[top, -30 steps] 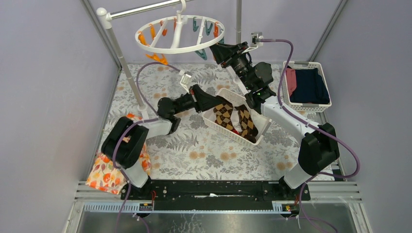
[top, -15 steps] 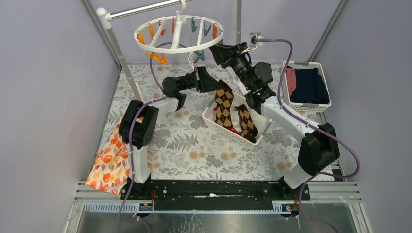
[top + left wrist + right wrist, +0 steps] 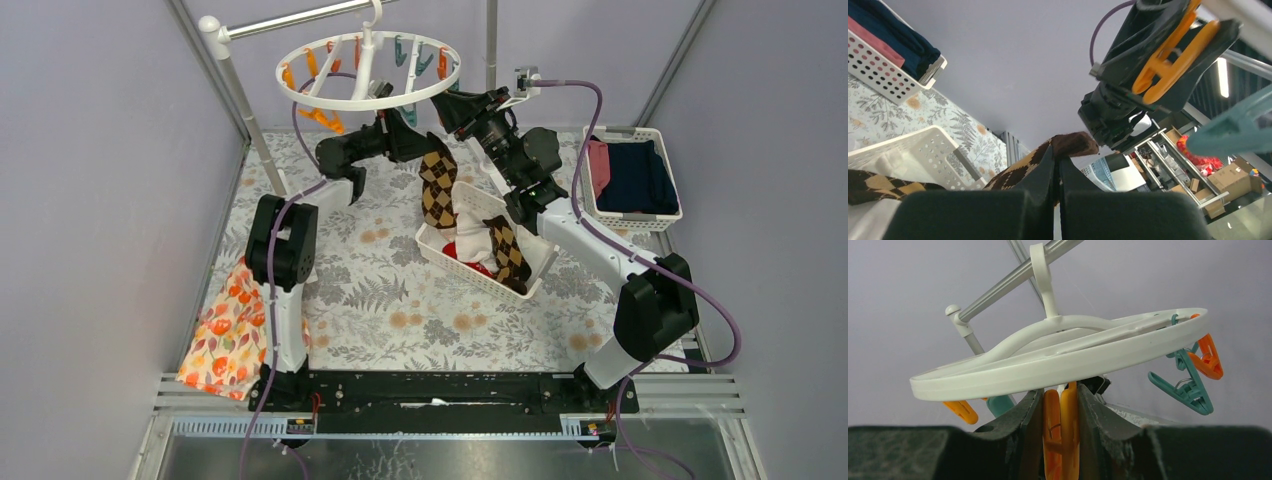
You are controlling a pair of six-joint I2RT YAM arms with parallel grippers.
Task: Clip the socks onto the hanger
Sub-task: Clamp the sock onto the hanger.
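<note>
The hanger (image 3: 368, 70), a white ring with orange and teal clothespins, hangs from a rail at the back. My right gripper (image 3: 446, 101) sits just under its right rim, shut on an orange clothespin (image 3: 1060, 430) below the ring (image 3: 1058, 362). My left gripper (image 3: 425, 148) is shut on the cuff of a brown argyle sock (image 3: 438, 190), which dangles above the white slatted basket (image 3: 535, 268). In the left wrist view the sock's brown tip (image 3: 1073, 144) pokes past my gripper (image 3: 1057, 159), close below the held orange clothespin (image 3: 1168, 60). A second argyle sock (image 3: 507, 252), a red one (image 3: 452, 250) and a whitish one (image 3: 468, 222) lie in the basket.
A second white basket (image 3: 634, 222) with navy and pink folded clothes stands at the back right. An orange floral cloth (image 3: 225, 335) lies at the table's left edge. The rail's upright post (image 3: 250, 130) stands at the back left. A teal clothespin (image 3: 1233, 132) hangs near the left gripper.
My left arm has lifted the argyle sock out of the basket and carried it up and back toward the hanger's rim. The right arm has stayed put on its clothespin.
</note>
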